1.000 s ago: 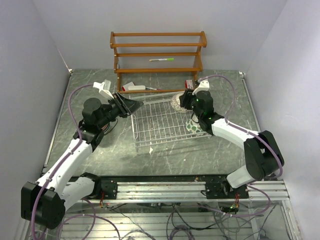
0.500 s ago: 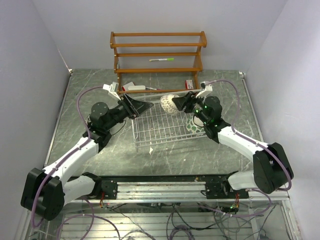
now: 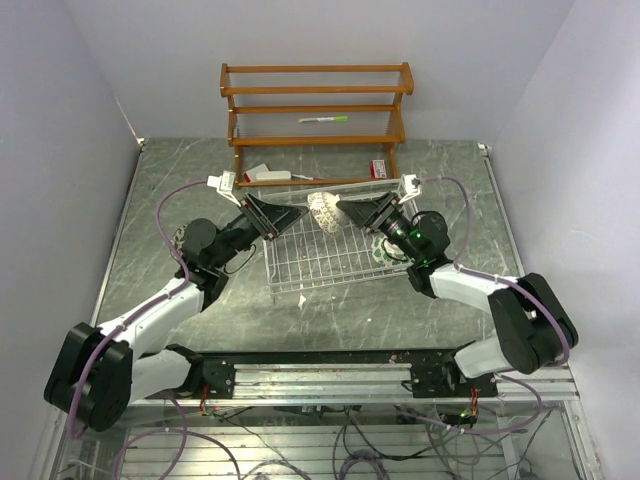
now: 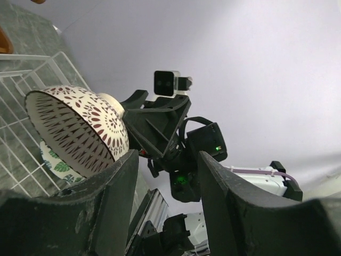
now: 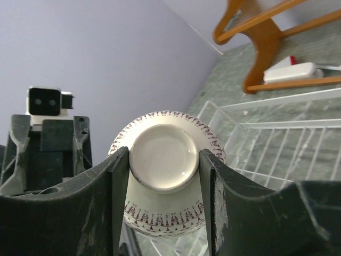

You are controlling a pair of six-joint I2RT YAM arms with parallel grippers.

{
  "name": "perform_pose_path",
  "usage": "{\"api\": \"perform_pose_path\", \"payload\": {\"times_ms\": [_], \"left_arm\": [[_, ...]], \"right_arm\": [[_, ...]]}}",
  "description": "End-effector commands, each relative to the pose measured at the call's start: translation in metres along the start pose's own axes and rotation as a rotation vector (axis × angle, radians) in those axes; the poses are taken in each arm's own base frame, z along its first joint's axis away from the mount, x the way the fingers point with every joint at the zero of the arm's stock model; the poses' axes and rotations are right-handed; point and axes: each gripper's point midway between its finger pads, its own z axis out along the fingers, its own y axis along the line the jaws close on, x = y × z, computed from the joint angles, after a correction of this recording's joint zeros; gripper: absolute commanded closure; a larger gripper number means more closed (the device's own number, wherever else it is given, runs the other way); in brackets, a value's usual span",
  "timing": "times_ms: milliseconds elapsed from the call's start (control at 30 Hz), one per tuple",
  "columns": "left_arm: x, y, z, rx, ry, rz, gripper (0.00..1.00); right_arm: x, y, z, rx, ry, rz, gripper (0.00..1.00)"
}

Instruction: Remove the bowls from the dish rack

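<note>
Seeing our right tool clamp the bowl by its foot alone, we feared a slip near our part-open left tool.

This is a robotics lab test cell — not a kitchen. Plain pale walls box in a dark green marbled bench on the left, right and far sides. Along the bottom of the frame, an aluminium rail carries two white-and-black arms, with loose wiring tangled below. The domestic props include a wooden shelf at upper centre and, mid-frame, a white wire dish rack and a patterned bowl.
</note>
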Motion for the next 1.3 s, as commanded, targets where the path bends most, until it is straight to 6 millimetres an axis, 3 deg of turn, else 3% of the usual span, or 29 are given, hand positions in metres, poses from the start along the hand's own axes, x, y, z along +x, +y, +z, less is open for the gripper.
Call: {"api": "perform_pose_path", "payload": {"times_ms": [0,467,800,1267], "left_arm": [[-0.006,-0.018,0.004,0.067,-0.059,0.031,0.41],[0.001,-0.004,0.011,0.046,-0.062,-0.009,0.43],[0.013,-0.017,0.023,0.134,-0.029,-0.035,0.43],[0.006,-0.019,0.031,0.089,-0.034,0.005,0.45]], "right_arm": [[-0.034,0.05,-0.003,-0.227,-0.116,0.065,1.0],[-0.044,0.046,-0.004,-0.258,-0.135,0.103,1.0],[-0.041,0.04,-0.005,-0.213,-0.119,0.063,1.0],[-0.042,0.04,-0.004,-0.212,-0.114,0.057,1.0]]}}
